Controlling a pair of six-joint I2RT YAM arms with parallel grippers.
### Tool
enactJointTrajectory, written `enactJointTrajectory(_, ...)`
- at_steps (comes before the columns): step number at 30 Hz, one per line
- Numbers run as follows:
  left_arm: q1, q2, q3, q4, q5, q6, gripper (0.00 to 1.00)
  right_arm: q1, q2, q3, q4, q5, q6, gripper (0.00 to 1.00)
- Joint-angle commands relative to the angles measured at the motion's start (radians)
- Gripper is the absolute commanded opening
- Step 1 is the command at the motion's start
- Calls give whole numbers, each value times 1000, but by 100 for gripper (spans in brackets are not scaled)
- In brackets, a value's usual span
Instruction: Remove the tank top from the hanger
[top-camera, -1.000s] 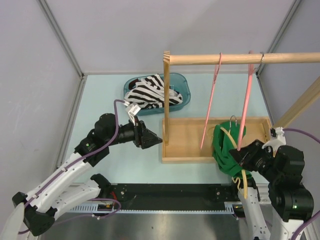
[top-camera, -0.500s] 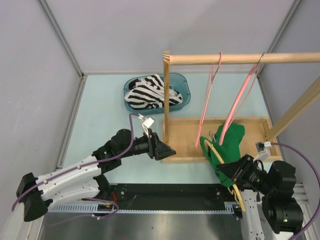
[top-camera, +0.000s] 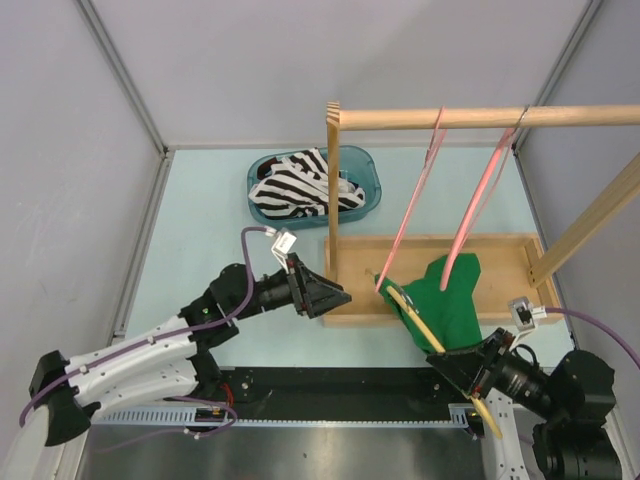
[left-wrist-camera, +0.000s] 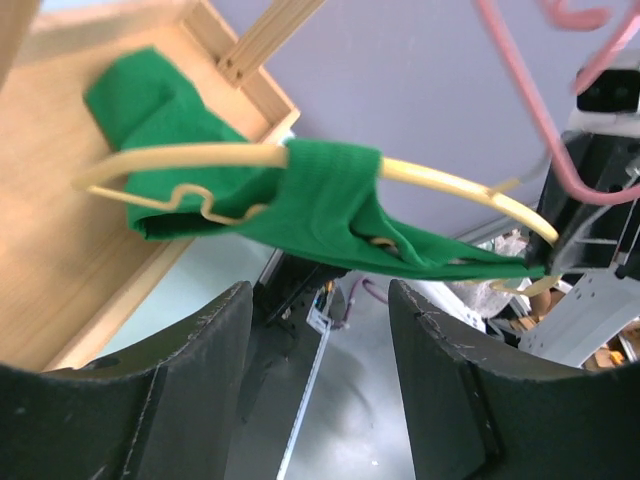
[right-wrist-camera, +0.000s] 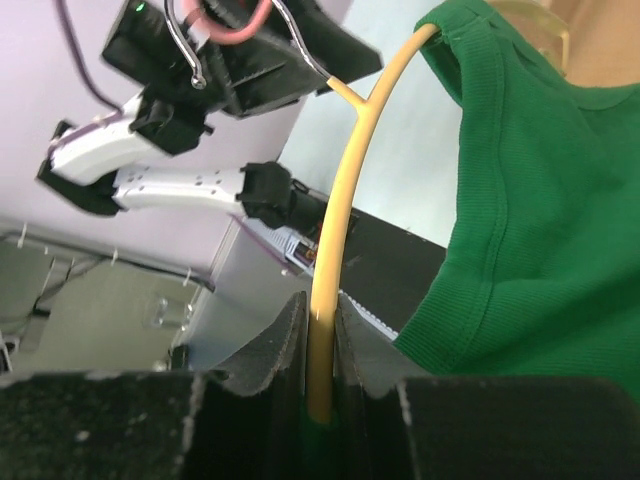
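The green tank top (top-camera: 445, 295) hangs on a yellow hanger (top-camera: 412, 315), stretched from the wooden tray out over its near edge. My right gripper (top-camera: 458, 362) is shut on the hanger's yellow bar (right-wrist-camera: 350, 170), with the green tank top (right-wrist-camera: 540, 200) draped ahead of it and to its left. My left gripper (top-camera: 338, 296) is open at the tray's near left corner, a short way left of the garment. In the left wrist view its jaws (left-wrist-camera: 320, 300) are empty, with the tank top (left-wrist-camera: 330, 205) and the hanger (left-wrist-camera: 440, 180) just beyond them.
Two pink hangers (top-camera: 410, 215) (top-camera: 475, 205) hang slanted from the wooden rail (top-camera: 440, 118) above the tray (top-camera: 350, 305). The rail's upright post (top-camera: 332, 190) stands at the tray's left end. A teal basket (top-camera: 372, 175) holds striped cloth (top-camera: 300, 185) behind it.
My right gripper has pulled the hanger and tank top left and toward the near edge. My left gripper has moved right, toward the garment. The pink hangers have swung to a slant.
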Motion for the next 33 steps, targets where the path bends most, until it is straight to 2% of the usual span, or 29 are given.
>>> enactJointTrajectory(1, -7, -100, 23, -28, -58, 58, 62, -2, 19, 86, 16, -143, -53, 0)
enactJointTrajectory(11, -6, -277, 51, -155, -155, 118, 61, 4, 52, 95, 131, -217, 42, 0)
enactJointTrajectory(16, -7, -335, 100, -263, -218, 178, 61, 82, 113, 57, 154, -205, 25, 0)
enactJointTrajectory(19, -6, -350, 120, -298, -230, 196, 61, 124, 157, 54, 212, -217, 61, 0)
enactJointTrajectory(26, -6, -321, 175, -375, -248, 236, 62, 194, 254, 41, 234, -179, 16, 0)
enactJointTrajectory(29, -6, -295, 207, -444, -261, 256, 62, 197, 300, 78, 218, -148, -28, 0)
enactJointTrajectory(33, -6, -282, 224, -447, -230, 267, 62, 191, 349, 110, 271, -151, -21, 0)
